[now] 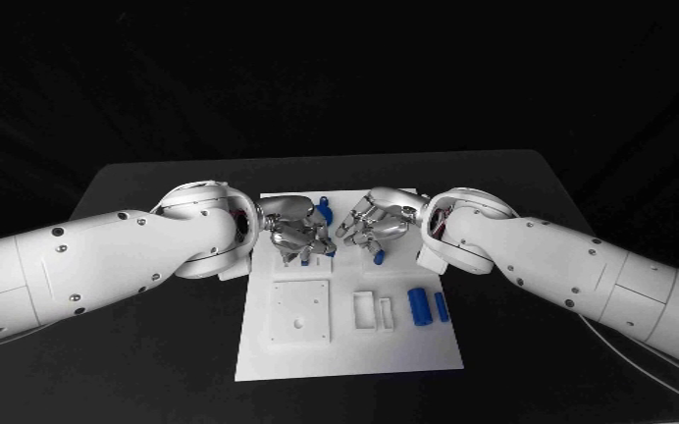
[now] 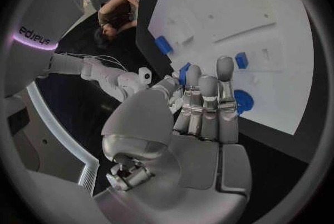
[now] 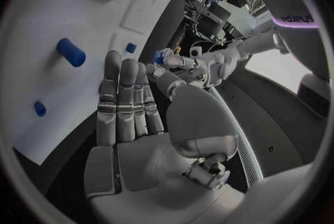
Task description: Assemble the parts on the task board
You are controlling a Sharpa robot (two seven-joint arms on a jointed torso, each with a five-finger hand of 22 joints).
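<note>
Black cloth hangs behind a dark counter (image 1: 156, 184), and a white board (image 1: 354, 350) lies in the middle of it. Both hands hover over the far end of the board, close together.

The left hand (image 1: 294, 230) has its fingers (image 2: 207, 102) curled in toward the thumb. It looks like it holds a small blue part. The right hand (image 1: 371, 224) has its fingers (image 3: 125, 96) flat and together, nothing in it.

Small blue parts are on the board. Two blue pegs (image 1: 426, 306) lie side by side near the board's right edge, next to some white slots (image 1: 372, 310). A white block (image 1: 300, 311) with holes sits toward the left edge. One blue part (image 1: 324, 210) stands at the far end between the two hands. Another blue part (image 1: 378, 256) shows just under the right hand. The left wrist view shows a round blue part (image 2: 242, 101) right by the fingertips and a small blue square (image 2: 241, 60) beyond it.

I think one part has been picked up. Things could go wrong here. The hands are so close that they might bump each other. Flat fingers could knock the standing part over or push a small part off the far edge. The board might also slide if a hand presses on it sideways.
</note>
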